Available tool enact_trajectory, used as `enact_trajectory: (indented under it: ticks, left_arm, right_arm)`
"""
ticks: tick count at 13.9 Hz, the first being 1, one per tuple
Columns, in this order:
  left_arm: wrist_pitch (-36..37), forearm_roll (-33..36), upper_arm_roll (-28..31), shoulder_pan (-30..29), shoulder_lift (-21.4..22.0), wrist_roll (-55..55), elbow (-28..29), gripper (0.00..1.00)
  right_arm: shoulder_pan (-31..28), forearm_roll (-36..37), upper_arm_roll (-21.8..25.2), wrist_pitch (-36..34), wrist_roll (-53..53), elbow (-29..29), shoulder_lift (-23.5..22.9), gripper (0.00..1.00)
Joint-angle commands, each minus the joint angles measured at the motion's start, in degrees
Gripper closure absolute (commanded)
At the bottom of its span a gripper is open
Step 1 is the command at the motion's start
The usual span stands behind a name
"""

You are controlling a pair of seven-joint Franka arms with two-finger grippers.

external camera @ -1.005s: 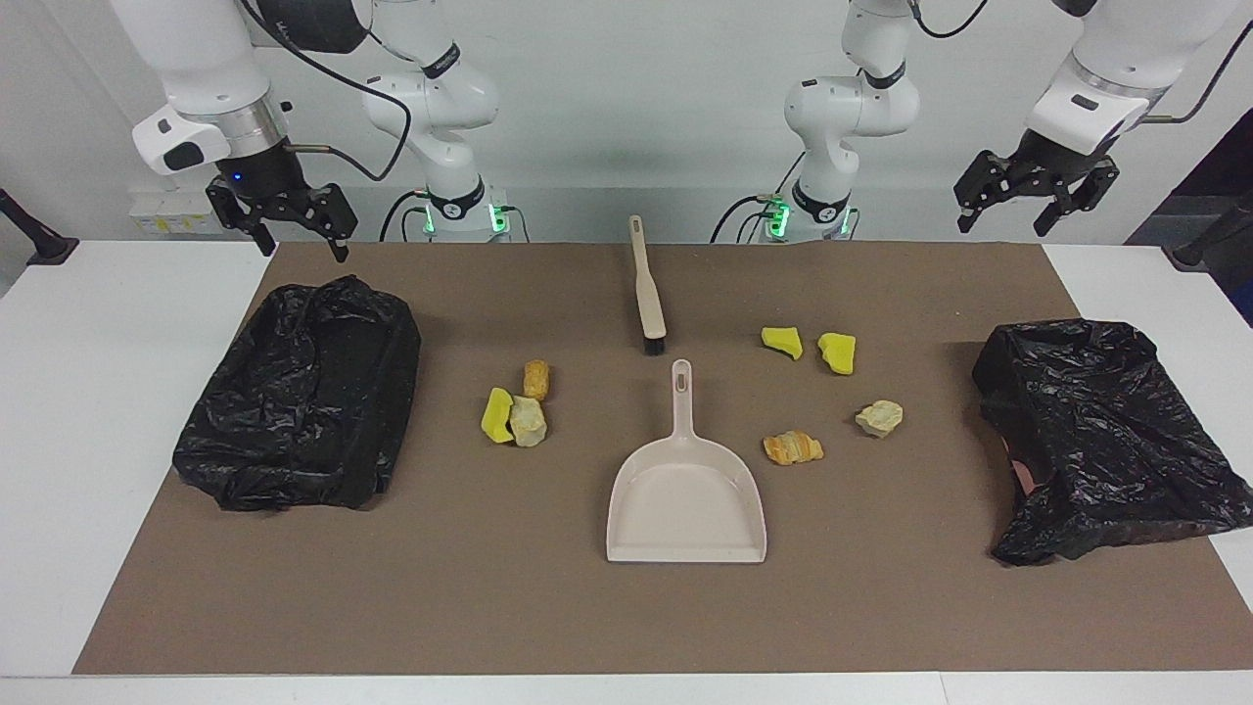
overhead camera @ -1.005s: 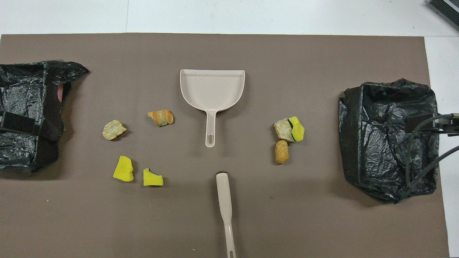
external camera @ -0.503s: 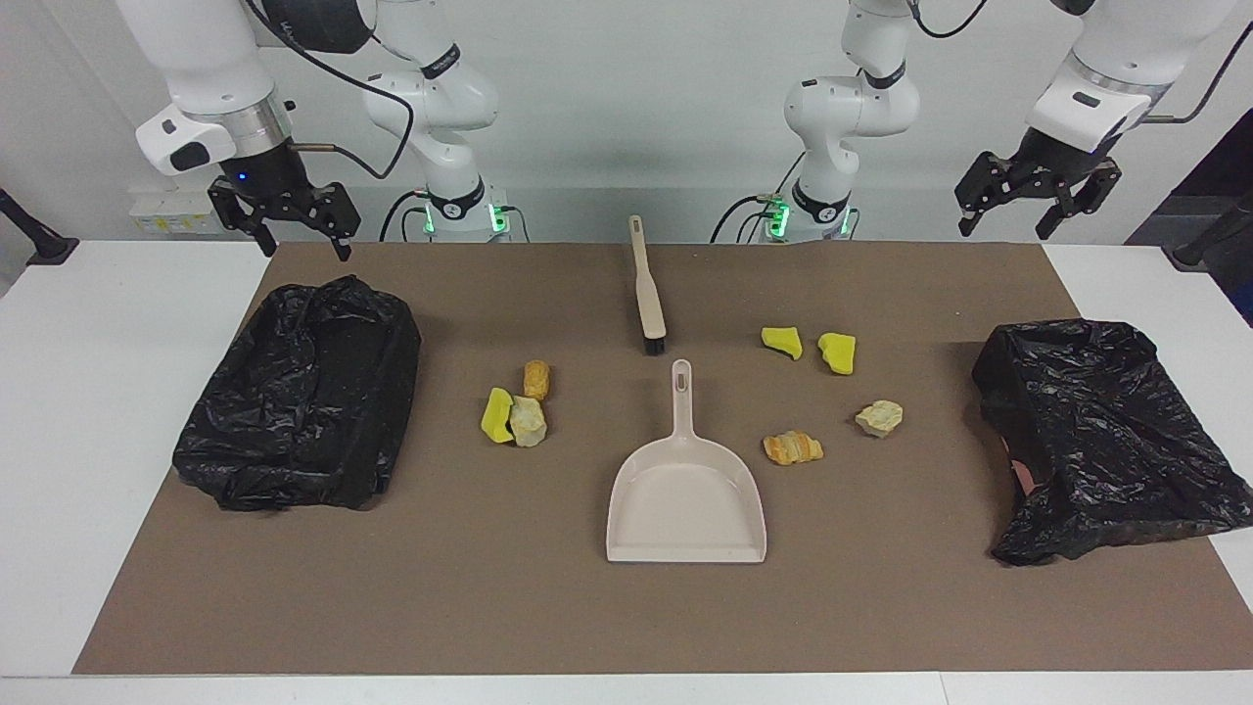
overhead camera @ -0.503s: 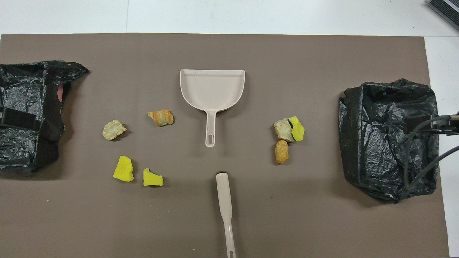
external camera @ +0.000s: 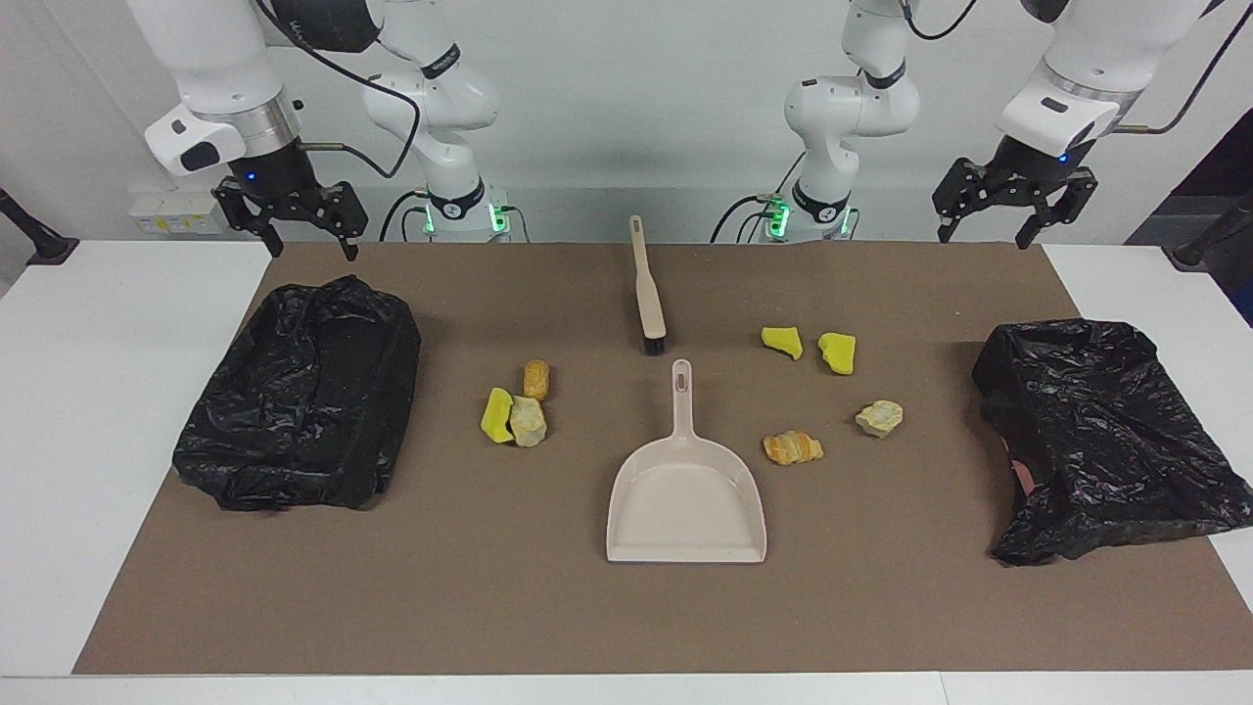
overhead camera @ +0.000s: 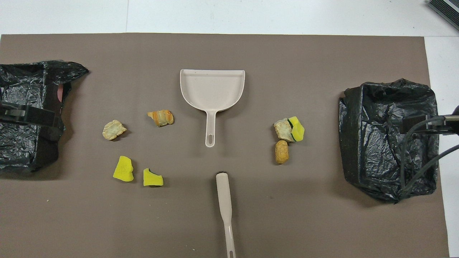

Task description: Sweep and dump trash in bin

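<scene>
Nothing is swept yet: the trash (external camera: pixel 528 421) lies loose on the brown mat (external camera: pixel 489 607) either side of the dustpan (external camera: pixel 685 499), the brush (external camera: pixel 647 294) untouched nearer the robots. Both bins (external camera: pixel 303 392) look empty, though their insides are dark. The left gripper (external camera: pixel 1010 201) and right gripper (external camera: pixel 294 211) hang high, jaws spread, holding nothing.
</scene>
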State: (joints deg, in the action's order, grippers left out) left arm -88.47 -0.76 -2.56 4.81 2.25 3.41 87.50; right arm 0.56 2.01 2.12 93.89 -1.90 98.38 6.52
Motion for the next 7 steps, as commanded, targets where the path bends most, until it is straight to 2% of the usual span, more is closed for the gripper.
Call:
enact_trajectory:
  ticks: [1,7]
  left_arm:
    - [-5.38,-0.56,-3.13,0.64,1.09,-2.61,5.39,0.00]
    - [-16.46,-0.47,-14.65,0.29,0.29,-14.72,14.88,0.00]
  right_arm:
    - [-0.29,-1.04,-0.02,-0.73,0.93,-0.38,0.07,0.00]
    - [-0.29,-1.04,-0.02,-0.73,0.93,-0.30,-0.02,0.00]
